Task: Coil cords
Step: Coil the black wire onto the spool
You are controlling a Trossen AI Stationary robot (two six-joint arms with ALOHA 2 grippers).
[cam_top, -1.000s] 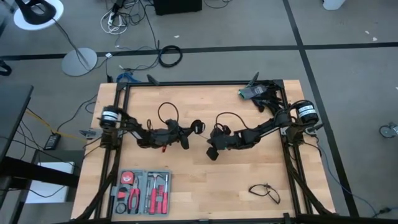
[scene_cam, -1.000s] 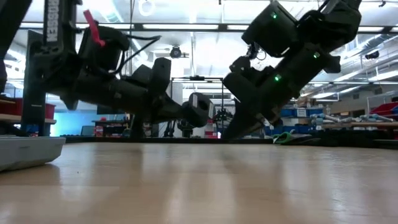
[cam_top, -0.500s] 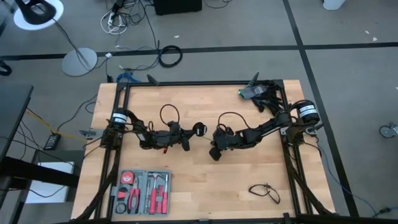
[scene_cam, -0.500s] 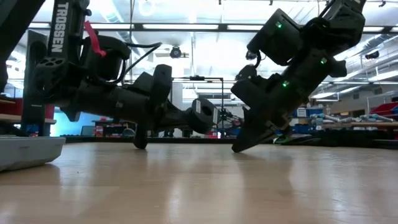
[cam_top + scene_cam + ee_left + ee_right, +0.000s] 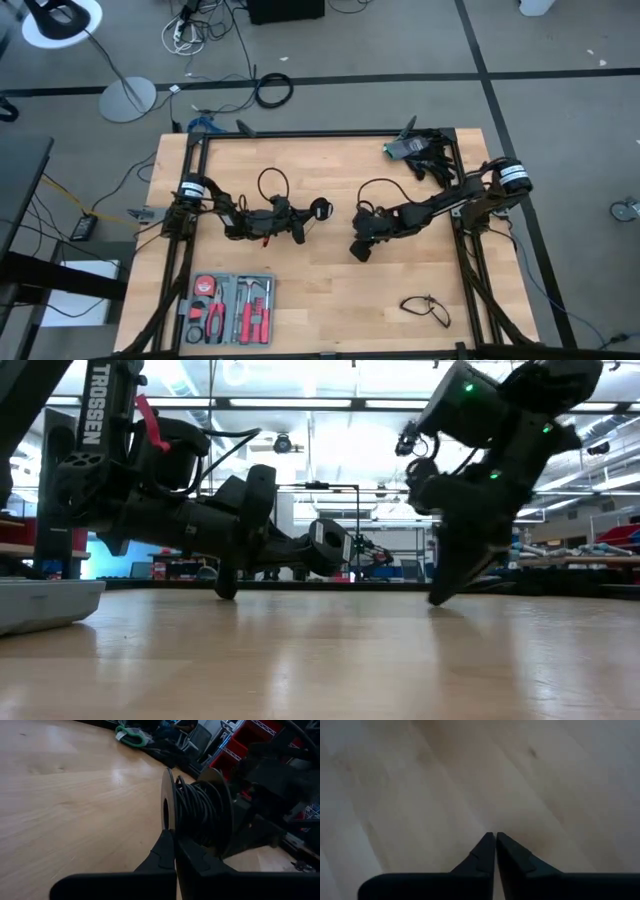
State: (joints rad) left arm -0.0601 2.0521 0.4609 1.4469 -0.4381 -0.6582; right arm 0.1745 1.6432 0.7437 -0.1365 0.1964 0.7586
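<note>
- The cord [image 5: 197, 810] is wound in many black turns on a small spool [image 5: 167, 805], a round disc with a pale centre, held up above the table [image 5: 330, 290] near its middle.
- In the high view the spool [image 5: 320, 210] shows just off the tip of my left gripper [image 5: 305, 222], between my two arms.
- My left gripper [image 5: 175, 837] is pinched closed on the near rim of the spool; its two dark fingers [image 5: 162, 855] meet at the disc's edge, and the coil sits just beyond them.
- In the low view the spool [image 5: 325, 545] hangs clear of the wood, at the end of my left arm, which lies low and nearly level over the table.
- My right gripper [image 5: 360, 250] is to the right of the spool and apart from it, pointing steeply down at the table.
- In its wrist view my right gripper [image 5: 495, 836] has its fingertips pressed together with nothing between them, over bare wood.
- In the low view its tip [image 5: 440, 598] is at or just above the table top; I cannot tell whether it touches.
- A red and grey tool kit [image 5: 228, 308] lies at the table's near left edge.
- A pair of glasses [image 5: 427, 308] lies near the near right corner.
- A pair of green and dark gloves lies at the far right corner.
</note>
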